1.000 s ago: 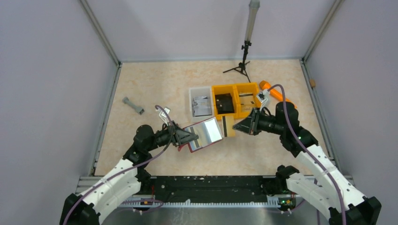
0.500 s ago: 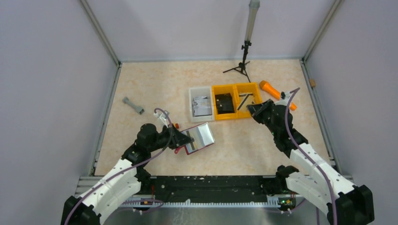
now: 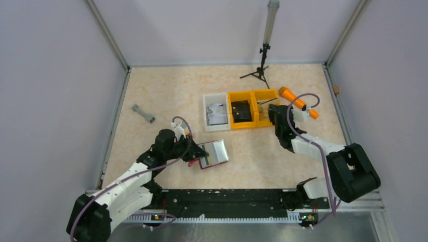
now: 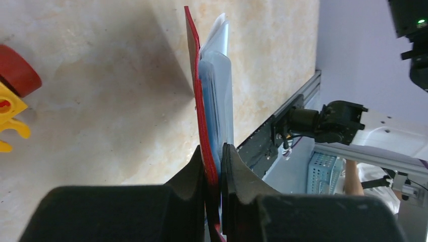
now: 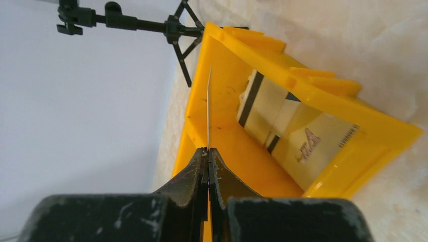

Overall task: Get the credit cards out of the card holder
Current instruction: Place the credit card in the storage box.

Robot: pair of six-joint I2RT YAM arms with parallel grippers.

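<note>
Grey plastic, a small dumbbell-shaped piece (image 3: 143, 113) lies toward the 9 o'clock side of the table (image 3: 166, 91). At its 4 o'clock the left arm stretches from its base toward 1 o'clock, wrist rolled on its side. The left gripper (image 3: 198, 150) pinches the card holder (image 3: 213, 154) narrowly by the edge of its maroon cover. The holder is open, greyish pockets facing up, at 6 o'clock of the clear bin (image 3: 216, 96). From the left wrist the cover shows edge-on between the fingers (image 4: 194, 169), with a red-and-yellow toy block (image 4: 11, 96) at the 9 o'clock edge.

At 3 o'clock of the clear bin stand two touching yellow bins. The first yellow bin (image 3: 241, 95) holds a black square object (image 3: 242, 110). The right arm folds back tightly, forearm pointing to 10 o'clock. The right gripper (image 3: 271, 108) hangs over the second yellow bin (image 5: 242, 38), jaws pressed tight on a credit card (image 5: 208, 101) seen edge-on. Beneath it more credit cards (image 5: 298, 136) lie flat in that bin, dark stripes showing. One carries a slanted logo and a line of small print, neither clear enough to read. An orange cylinder (image 3: 299, 102) lies at 3 o'clock of the bins.
</note>
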